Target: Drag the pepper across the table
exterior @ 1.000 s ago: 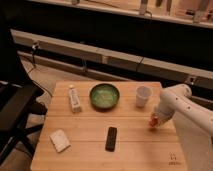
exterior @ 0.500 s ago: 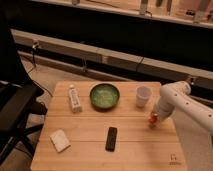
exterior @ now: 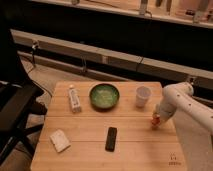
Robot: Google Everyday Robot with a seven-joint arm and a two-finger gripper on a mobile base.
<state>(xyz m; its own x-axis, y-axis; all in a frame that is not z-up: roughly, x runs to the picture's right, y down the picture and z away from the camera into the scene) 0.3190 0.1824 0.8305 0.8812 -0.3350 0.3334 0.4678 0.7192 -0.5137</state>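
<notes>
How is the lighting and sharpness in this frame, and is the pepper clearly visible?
Camera view: dim, warm light, dark background; the whole frame is soft. The table is the brightest area, without harsh glare. The pepper shows only as a small red-orange smudge under the gripper near the table's right edge, partly hidden by the white arm.

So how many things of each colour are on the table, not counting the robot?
On the table:
Green: 1, the bowl
White: 3, the cup, the bottle, the sponge
Black: 1, the remote
Red-orange: 1, the pepper, right under the gripper at the right edge
Total: 6
</notes>
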